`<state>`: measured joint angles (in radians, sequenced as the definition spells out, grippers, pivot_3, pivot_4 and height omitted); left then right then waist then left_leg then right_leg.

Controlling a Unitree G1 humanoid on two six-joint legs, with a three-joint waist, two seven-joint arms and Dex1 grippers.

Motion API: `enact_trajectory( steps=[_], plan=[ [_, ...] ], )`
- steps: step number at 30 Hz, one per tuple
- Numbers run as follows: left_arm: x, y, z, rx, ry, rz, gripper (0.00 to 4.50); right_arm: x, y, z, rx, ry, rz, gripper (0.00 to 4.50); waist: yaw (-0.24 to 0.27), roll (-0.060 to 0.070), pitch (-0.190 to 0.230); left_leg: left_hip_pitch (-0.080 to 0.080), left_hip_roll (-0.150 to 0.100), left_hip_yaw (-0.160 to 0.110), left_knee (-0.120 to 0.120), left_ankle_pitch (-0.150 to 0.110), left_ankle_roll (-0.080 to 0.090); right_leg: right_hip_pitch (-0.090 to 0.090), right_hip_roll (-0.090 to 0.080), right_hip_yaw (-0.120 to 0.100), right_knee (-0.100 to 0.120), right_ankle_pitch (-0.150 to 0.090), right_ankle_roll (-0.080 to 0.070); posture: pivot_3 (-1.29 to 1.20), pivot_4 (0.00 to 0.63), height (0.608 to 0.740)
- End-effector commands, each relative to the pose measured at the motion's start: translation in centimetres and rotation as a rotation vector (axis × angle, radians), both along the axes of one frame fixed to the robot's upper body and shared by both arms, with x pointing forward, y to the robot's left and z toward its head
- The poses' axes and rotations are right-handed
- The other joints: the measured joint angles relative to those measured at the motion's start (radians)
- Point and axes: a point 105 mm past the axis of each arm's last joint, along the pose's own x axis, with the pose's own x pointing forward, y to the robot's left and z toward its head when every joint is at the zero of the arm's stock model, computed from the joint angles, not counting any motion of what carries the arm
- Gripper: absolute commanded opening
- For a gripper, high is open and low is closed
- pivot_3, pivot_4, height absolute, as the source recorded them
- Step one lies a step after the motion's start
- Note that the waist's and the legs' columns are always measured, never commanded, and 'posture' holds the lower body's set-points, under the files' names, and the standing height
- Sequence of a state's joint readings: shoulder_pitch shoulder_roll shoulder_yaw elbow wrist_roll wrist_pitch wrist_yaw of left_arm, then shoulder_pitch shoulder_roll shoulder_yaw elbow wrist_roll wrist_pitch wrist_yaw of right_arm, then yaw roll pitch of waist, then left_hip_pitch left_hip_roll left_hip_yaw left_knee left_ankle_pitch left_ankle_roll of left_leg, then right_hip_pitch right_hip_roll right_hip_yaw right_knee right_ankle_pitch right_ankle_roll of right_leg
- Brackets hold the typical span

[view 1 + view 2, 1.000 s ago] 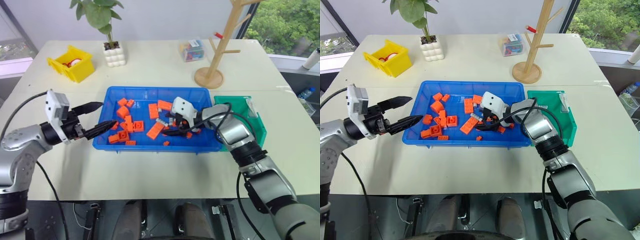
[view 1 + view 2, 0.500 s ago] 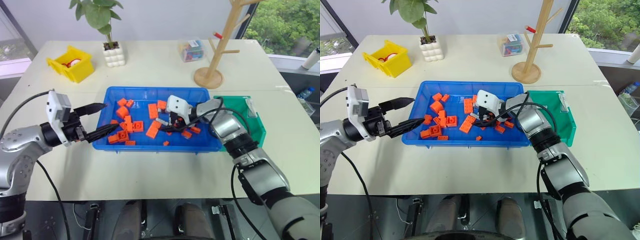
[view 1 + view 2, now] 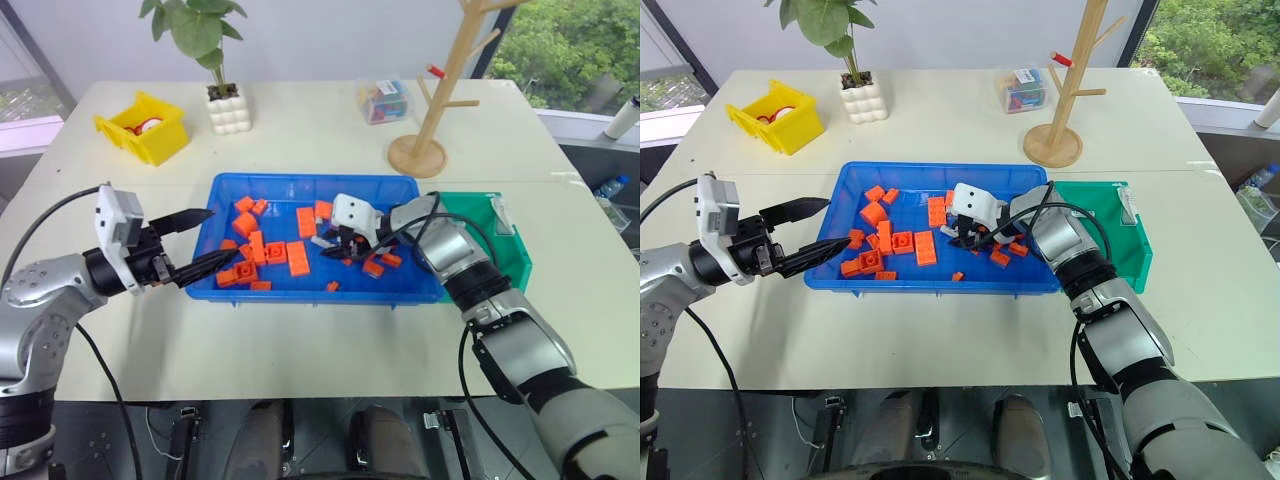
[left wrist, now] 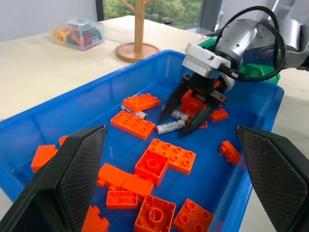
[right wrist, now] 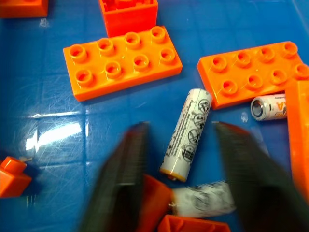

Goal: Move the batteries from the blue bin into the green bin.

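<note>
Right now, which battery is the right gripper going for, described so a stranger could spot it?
Start at the blue bin in the middle of the table and find the right gripper lowered into it. Between its two black fingers lies a battery, flat on the bin floor. It is a slim silver-white cylinder with printed symbols, unlike the studded orange blocks around it.

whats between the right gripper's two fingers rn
In the right wrist view, a battery lies lengthwise in the gap on the blue bin floor; the fingers haven't touched it yet.
</note>
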<state>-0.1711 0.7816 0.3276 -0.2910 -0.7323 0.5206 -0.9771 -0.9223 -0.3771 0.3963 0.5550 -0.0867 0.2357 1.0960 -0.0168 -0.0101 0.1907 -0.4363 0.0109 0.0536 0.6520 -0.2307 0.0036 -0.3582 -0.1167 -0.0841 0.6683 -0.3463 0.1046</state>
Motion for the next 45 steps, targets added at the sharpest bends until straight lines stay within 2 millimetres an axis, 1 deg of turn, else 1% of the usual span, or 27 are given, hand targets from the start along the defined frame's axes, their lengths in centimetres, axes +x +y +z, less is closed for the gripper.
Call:
enact_trajectory(
  steps=[1,6,7,9,12,13,16,18,20,22,25,28,30,32,34,38,42,45],
  plan=[
    [-0.5,-0.5,1.4,0.016,-0.054,-0.032,4.50,0.0,-0.6,-0.8,-0.039,0.027,-0.019,0.09,0.000,0.000,0.000,0.000,0.000,0.000,0.000,0.000,0.000,0.000,0.000,0.000,0.000,0.000,0.000,0.00,0.150,0.739],
    [-0.7,-0.5,1.5,0.026,-0.052,-0.043,4.50,0.1,-0.5,-0.6,-0.031,0.022,-0.020,0.07,0.000,0.000,0.000,0.000,0.000,0.000,0.000,0.000,0.000,0.000,0.000,0.000,0.000,0.000,0.000,0.00,0.150,0.739],
    [-0.7,-0.5,1.5,0.026,-0.051,-0.044,4.50,0.3,-0.4,-0.3,-0.018,0.015,-0.028,0.07,0.000,0.000,0.000,0.000,0.000,0.000,0.000,0.000,0.000,0.000,0.000,0.000,0.000,0.000,0.000,0.00,0.150,0.739],
    [-0.7,-0.6,1.6,0.023,-0.051,-0.049,4.50,0.9,-0.1,1.0,0.031,-0.009,-0.061,0.07,0.000,0.000,0.000,0.000,0.000,0.000,0.000,0.000,0.000,0.000,0.000,0.000,0.000,0.000,0.000,0.00,0.150,0.739],
    [-0.5,-0.7,1.6,0.013,-0.051,-0.056,4.50,1.5,0.2,4.4,0.146,-0.039,-0.096,0.07,0.002,0.000,0.000,0.000,0.000,0.000,0.000,0.000,0.000,0.000,0.000,0.000,0.000,0.000,0.000,0.00,0.150,0.739],
    [-0.3,-0.7,1.6,0.011,-0.051,-0.060,4.50,1.6,0.2,5.9,0.198,-0.044,-0.107,0.07,0.002,0.000,0.000,0.000,0.000,0.000,0.000,0.000,0.000,0.000,0.000,0.000,0.000,0.000,0.000,0.00,0.150,0.739],
    [0.1,-1.0,1.7,0.003,-0.051,-0.080,4.50,1.6,-0.1,9.6,0.321,-0.057,-0.129,0.07,0.001,0.000,0.001,0.000,0.000,0.000,0.000,0.000,0.000,0.000,0.000,0.000,0.000,0.000,0.000,0.00,0.150,0.739],
    [0.4,-1.2,1.6,0.001,-0.048,-0.101,4.50,1.4,-0.8,11.4,0.367,-0.065,-0.141,0.07,0.001,0.000,0.001,0.000,0.000,0.000,-0.001,0.000,-0.001,-0.001,0.000,0.000,0.000,0.000,0.000,0.00,0.150,0.739],
    [0.7,-1.6,1.7,0.000,-0.049,-0.129,4.50,1.3,-1.9,12.6,0.390,-0.077,-0.166,0.07,0.004,0.000,0.000,0.000,0.000,0.000,-0.002,0.000,-0.001,-0.001,0.000,0.000,0.000,0.000,0.000,0.00,0.150,0.739],
    [1.0,-2.1,1.9,-0.004,-0.051,-0.163,4.50,1.3,-3.8,13.5,0.388,-0.109,-0.216,0.07,0.008,0.000,0.001,0.000,-0.001,0.000,-0.002,0.000,0.000,0.000,0.000,0.000,0.000,0.000,0.000,0.00,0.150,0.739],
    [1.5,-3.0,2.2,-0.010,-0.057,-0.217,4.50,1.2,-7.3,14.2,0.355,-0.153,-0.304,0.07,0.012,0.000,0.001,-0.001,-0.001,0.000,-0.002,0.000,0.000,0.000,-0.001,0.000,-0.001,0.000,0.000,0.00,0.150,0.739],
    [2.1,-4.0,2.4,-0.012,-0.063,-0.273,4.50,0.6,-11.3,14.5,0.312,-0.184,-0.406,0.07,0.009,0.000,0.001,-0.001,-0.001,0.000,-0.002,0.000,0.000,-0.001,-0.001,0.000,-0.001,0.000,0.000,0.00,0.150,0.739],
    [2.4,-4.6,2.5,-0.014,-0.065,-0.302,4.50,-0.1,-13.4,14.4,0.293,-0.189,-0.468,0.07,0.007,0.000,0.001,-0.001,-0.001,0.000,-0.002,0.000,0.000,-0.001,-0.001,0.000,-0.001,0.000,0.000,0.00,0.150,0.739],
    [2.9,-5.0,2.5,-0.016,-0.068,-0.325,4.50,-0.9,-15.2,14.1,0.278,-0.183,-0.520,0.07,0.004,0.000,0.001,-0.001,-0.001,0.001,-0.002,0.000,0.000,-0.001,-0.001,0.000,-0.001,0.000,0.000,0.00,0.150,0.739],
    [3.4,-5.4,2.5,-0.017,-0.070,-0.341,4.50,-1.8,-16.3,13.5,0.262,-0.170,-0.556,0.07,0.001,0.000,0.001,-0.001,0.000,0.002,-0.003,0.000,0.000,-0.002,0.000,0.000,-0.001,0.000,0.000,0.00,0.150,0.739],
    [4.2,-5.7,2.2,-0.017,-0.066,-0.356,4.50,-3.4,-17.5,12.2,0.245,-0.135,-0.610,0.07,0.004,0.000,0.001,-0.001,0.000,0.002,-0.002,0.000,0.000,-0.002,0.000,0.000,-0.001,0.000,0.000,0.00,0.150,0.739],
    [4.9,-5.8,1.9,-0.015,-0.066,-0.361,4.50,-5.0,-18.6,10.2,0.228,-0.088,-0.663,0.07,0.008,0.000,0.001,-0.001,0.000,0.002,-0.002,0.000,0.000,-0.001,0.000,0.000,-0.001,0.000,0.000,0.00,0.150,0.739],
    [5.1,-5.7,2.0,-0.015,-0.072,-0.356,4.50,-5.5,-19.7,8.3,0.193,-0.061,-0.708,0.07,0.012,0.000,0.001,-0.001,-0.001,0.001,-0.001,0.000,0.000,-0.001,0.000,0.000,-0.001,0.000,0.000,0.00,0.150,0.739]
  ],
)
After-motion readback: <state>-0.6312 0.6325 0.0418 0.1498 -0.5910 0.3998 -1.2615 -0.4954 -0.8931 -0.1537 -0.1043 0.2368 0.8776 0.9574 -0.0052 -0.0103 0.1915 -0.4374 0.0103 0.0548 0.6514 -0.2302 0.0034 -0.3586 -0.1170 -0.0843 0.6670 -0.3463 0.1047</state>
